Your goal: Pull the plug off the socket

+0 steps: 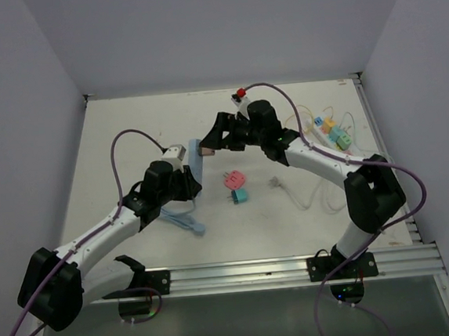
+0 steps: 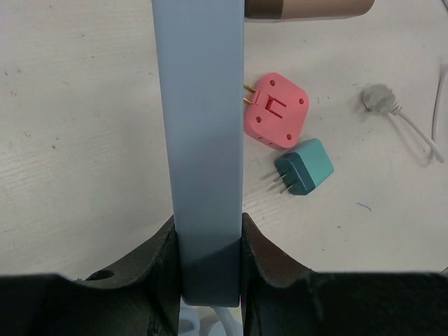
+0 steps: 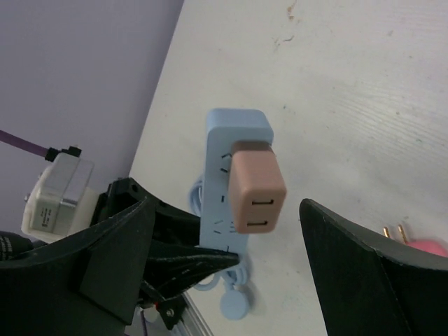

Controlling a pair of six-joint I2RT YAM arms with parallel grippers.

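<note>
Right gripper (image 3: 255, 227): jaws spread wide, straddling the tan plug (image 3: 257, 192) without touching it, with one finger to the plug's left and the other to its right. The plug sits seated in the face of the pale blue socket strip (image 3: 234, 126), near the strip's free end. Left gripper (image 2: 208, 241), opposite: clamped on the strip's back and socket face toward its cable end, holding it raised above the table (image 2: 84, 140) and presenting the plug to the right gripper. On the table beyond the left gripper, beside the held strip, a pink plug (image 2: 276, 108) and a teal plug (image 2: 304, 166) lie loose and close together, with a white cable end (image 2: 378, 98) further out.

Step in hand, as judged: lining up the grasp on the tan plug, which is not yet pulled. The next move calls for closing the right fingers squarely on the plug's flat sides. The pull should then run straight out along the prongs while the left gripper braces the strip. An angled pull risks binding the prongs or twisting the strip in its clamp.
</note>
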